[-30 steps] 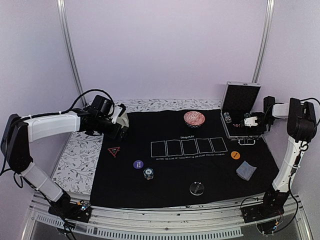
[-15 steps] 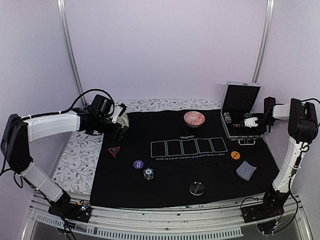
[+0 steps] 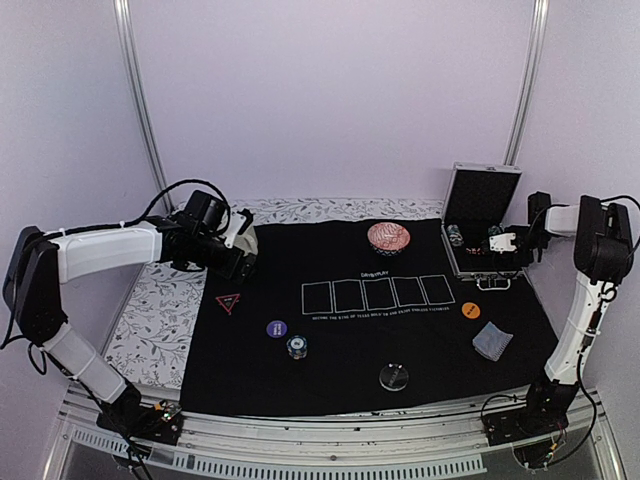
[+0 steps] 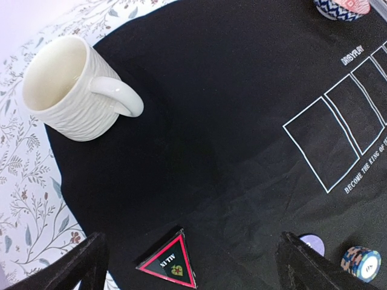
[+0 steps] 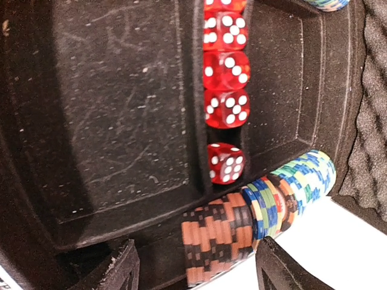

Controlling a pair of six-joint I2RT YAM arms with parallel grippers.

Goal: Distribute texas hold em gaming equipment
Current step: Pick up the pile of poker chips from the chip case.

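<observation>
Orange-black chips (image 5: pixel 217 238) sit between parted fingers of the right gripper (image 5: pixel 198 254); centre, then pinch squarely. Left gripper (image 4: pixel 193 248) fingers gape wide.

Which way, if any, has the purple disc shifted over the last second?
No: the purple disc stays below-left of the printed card boxes, beside the chip stack.

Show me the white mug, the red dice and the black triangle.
cream mug (image 4: pixel 75 124), left wrist view, on its ribbed side wall.
red dice (image 5: pixel 225 67), right wrist view, on the middle die's face.
red-edged black triangle (image 4: pixel 169 263), left wrist view, on its centre.
</observation>
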